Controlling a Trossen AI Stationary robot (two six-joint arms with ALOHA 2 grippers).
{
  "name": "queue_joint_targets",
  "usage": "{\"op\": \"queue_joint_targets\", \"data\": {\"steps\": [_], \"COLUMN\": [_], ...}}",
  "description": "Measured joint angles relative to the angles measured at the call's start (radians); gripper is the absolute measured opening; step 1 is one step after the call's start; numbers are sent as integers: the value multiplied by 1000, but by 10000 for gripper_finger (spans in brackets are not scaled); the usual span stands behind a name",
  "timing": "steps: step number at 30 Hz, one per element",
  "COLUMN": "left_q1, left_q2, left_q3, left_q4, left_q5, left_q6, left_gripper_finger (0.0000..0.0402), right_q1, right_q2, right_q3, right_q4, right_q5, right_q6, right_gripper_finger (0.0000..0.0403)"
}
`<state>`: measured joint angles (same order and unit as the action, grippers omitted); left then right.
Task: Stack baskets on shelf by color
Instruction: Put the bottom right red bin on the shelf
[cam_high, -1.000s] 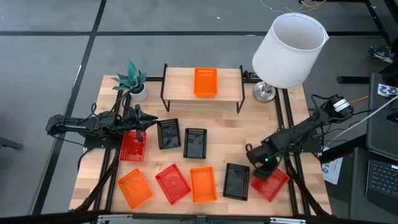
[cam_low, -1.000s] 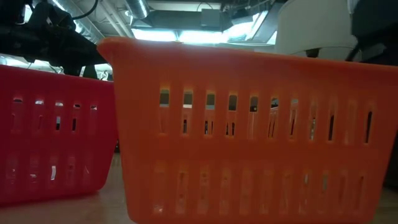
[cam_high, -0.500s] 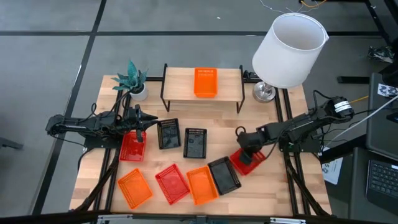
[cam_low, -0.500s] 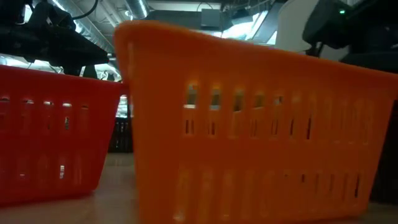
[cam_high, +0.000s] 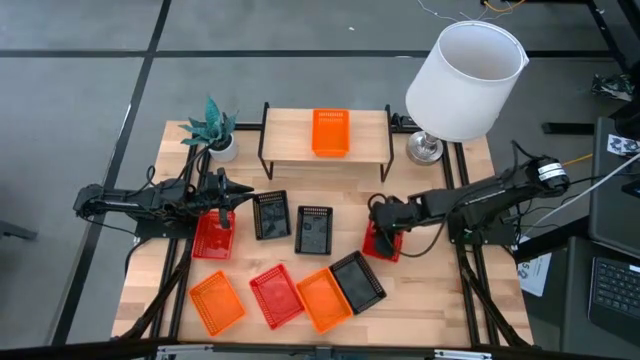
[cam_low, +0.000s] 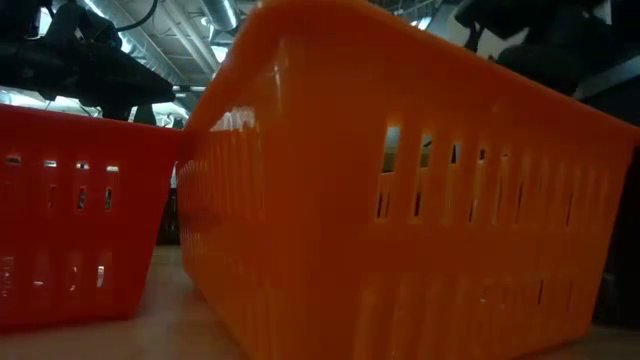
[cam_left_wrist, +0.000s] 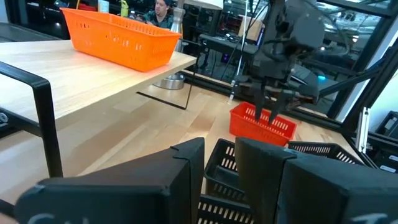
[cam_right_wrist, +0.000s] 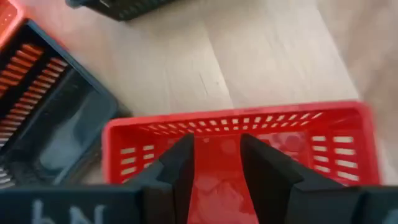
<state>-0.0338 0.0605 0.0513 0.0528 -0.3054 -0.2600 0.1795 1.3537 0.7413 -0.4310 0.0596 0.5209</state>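
Observation:
An orange basket (cam_high: 330, 132) stands on the wooden shelf (cam_high: 290, 140). On the table lie black baskets (cam_high: 271, 214) (cam_high: 314, 230) (cam_high: 358, 282), red ones (cam_high: 212, 235) (cam_high: 277, 295) and orange ones (cam_high: 216, 302) (cam_high: 322, 300). My right gripper (cam_high: 383, 226) is part open at a third red basket (cam_high: 383, 245) right of the table's middle. My left gripper (cam_high: 240, 194) hovers by the left red basket with a narrow gap between its fingers (cam_left_wrist: 186, 171), holding nothing. The low view is filled by the orange basket (cam_low: 400, 200). My right gripper (cam_right_wrist: 217, 155) comes at the red basket from above, pointing down. In the left wrist view its fingers (cam_left_wrist: 266, 112) meet the rim of one long wall (cam_left_wrist: 249, 115), about midway along it. The fingers hide the contact itself. Whether the basket is clear of the table I cannot tell.
A white lamp (cam_high: 465, 80) stands at the far right corner and a small plant (cam_high: 212, 130) at the far left. The black basket (cam_right_wrist: 56, 130) lies close beside the red one under my right gripper. Bare wood shows on the shelf either side of the orange basket.
My right gripper has moved from the near right corner toward the table's left and far side, taking the red basket with it. On the way the red basket pushed the near black basket and the orange one beside it leftward and turned both about.

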Motion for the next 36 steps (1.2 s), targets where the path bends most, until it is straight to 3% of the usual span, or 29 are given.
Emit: {"op": "queue_joint_targets", "data": {"steps": [5,9,13,18,26,36], "left_q1": [0,0,0,0,0,0], "left_q2": [0,0,0,0,0,0], "left_q3": [0,0,0,0,0,0], "left_q4": [0,0,0,0,0,0], "left_q5": [0,0,0,0,0,0], "left_q6": [0,-1,-7,-26,-26,-26], "left_gripper_finger": [82,82,82,82,82,82], "right_q1": [62,149,228,292,337,356], "right_q2": [-2,-2,-1,-1,18,160], "right_q3": [134,136,89,71,72,72], "right_q4": [-207,-165,-135,-123,-104,-92], "right_q5": [-144,-188,-54,94,139,159], "right_q6": [-58,-88,-131,-69,12,47], "right_gripper_finger": [129,129,129,129,129,129]}}
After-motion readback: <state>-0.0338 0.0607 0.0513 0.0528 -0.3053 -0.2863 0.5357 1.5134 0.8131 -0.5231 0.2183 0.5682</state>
